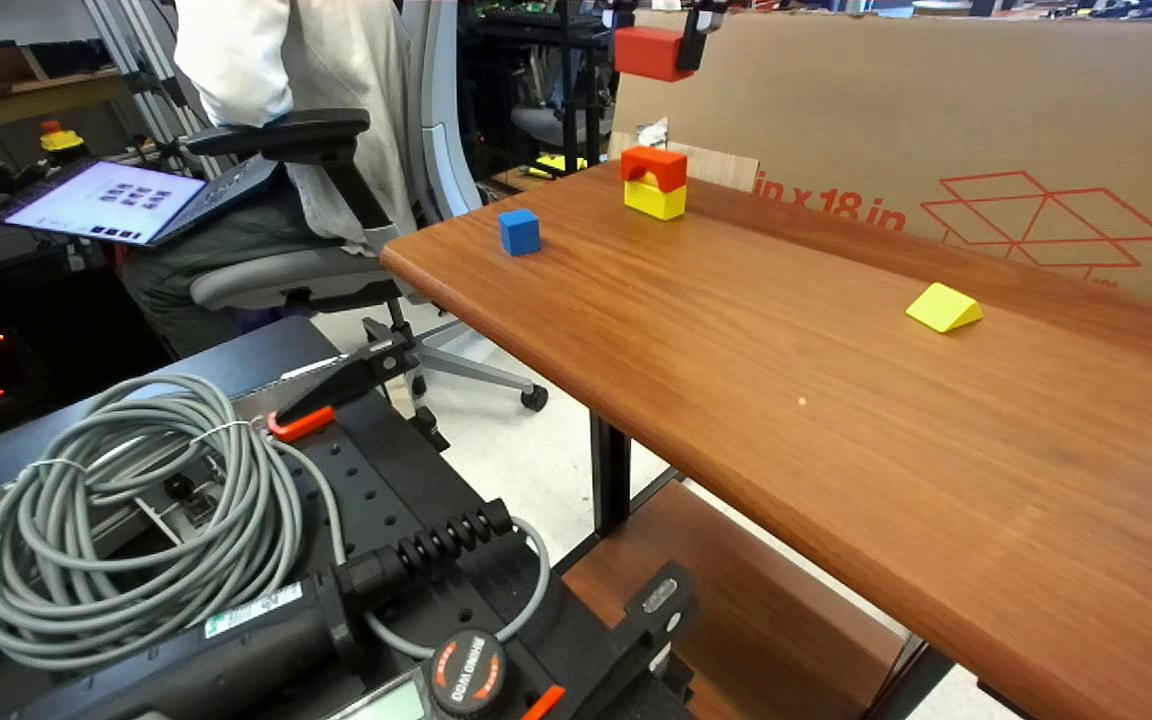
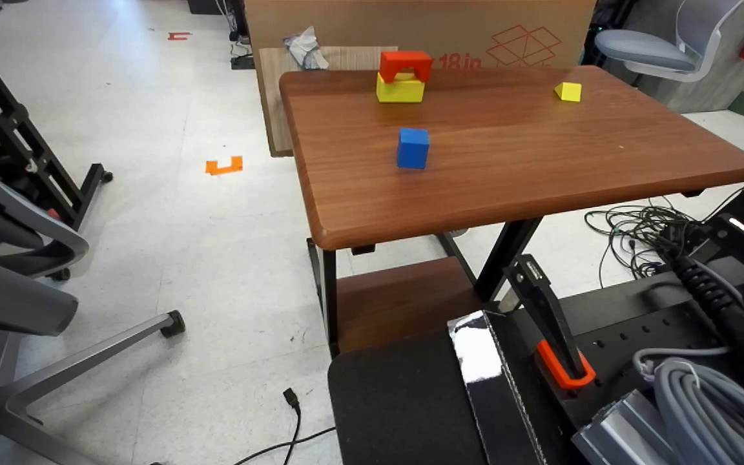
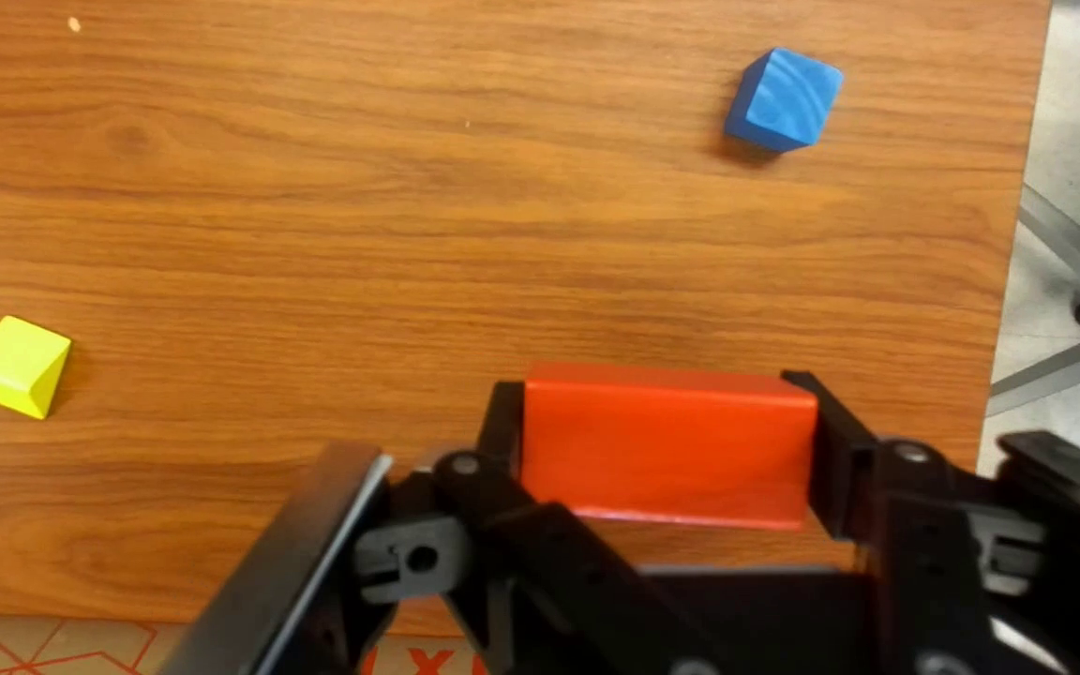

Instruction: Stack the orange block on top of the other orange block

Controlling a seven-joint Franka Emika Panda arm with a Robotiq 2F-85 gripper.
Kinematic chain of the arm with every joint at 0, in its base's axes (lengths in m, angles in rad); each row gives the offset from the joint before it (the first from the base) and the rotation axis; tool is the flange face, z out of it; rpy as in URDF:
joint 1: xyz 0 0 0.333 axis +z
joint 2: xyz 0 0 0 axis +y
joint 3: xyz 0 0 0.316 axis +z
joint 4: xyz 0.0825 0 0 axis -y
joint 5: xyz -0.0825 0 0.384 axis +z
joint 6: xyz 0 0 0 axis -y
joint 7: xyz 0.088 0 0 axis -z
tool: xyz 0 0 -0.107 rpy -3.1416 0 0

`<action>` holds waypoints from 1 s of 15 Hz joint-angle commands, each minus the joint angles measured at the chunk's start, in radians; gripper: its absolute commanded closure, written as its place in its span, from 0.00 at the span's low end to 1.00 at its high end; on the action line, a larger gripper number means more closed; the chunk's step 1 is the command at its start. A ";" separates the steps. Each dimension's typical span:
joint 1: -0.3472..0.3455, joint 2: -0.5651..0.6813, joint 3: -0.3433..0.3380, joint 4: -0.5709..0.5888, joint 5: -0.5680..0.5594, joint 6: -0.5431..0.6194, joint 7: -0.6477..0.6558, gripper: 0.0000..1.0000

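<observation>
My gripper (image 3: 667, 436) is shut on the orange block, a plain orange-red brick (image 3: 667, 455), gripped at its two ends. In an exterior view the brick (image 1: 644, 53) hangs in the air above the table, higher than an orange-red arch (image 1: 654, 168) and apart from it. This arch is the only other orange block in view; no small orange-red cube shows. The arch (image 2: 405, 60) sits on a yellow block (image 2: 400, 92), with yellow showing in its opening. Arch and yellow block do not show in the wrist view. The gripper is out of view in an exterior view.
A blue cube (image 1: 519, 232) stands near the table's (image 1: 786, 350) end, also in the wrist view (image 3: 788, 101). A yellow wedge (image 1: 944, 308) lies farther along, also in the wrist view (image 3: 17, 364). A tall cardboard sheet (image 1: 886, 110) stands along the table's back edge.
</observation>
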 commanded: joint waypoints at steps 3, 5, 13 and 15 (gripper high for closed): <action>0.032 0.077 -0.005 0.104 -0.018 -0.040 0.026 0.57; 0.039 0.092 -0.011 0.123 -0.033 -0.034 0.039 0.57; 0.056 0.159 -0.016 0.202 -0.058 -0.050 0.076 0.57; 0.060 0.175 -0.015 0.222 -0.055 -0.056 0.079 0.57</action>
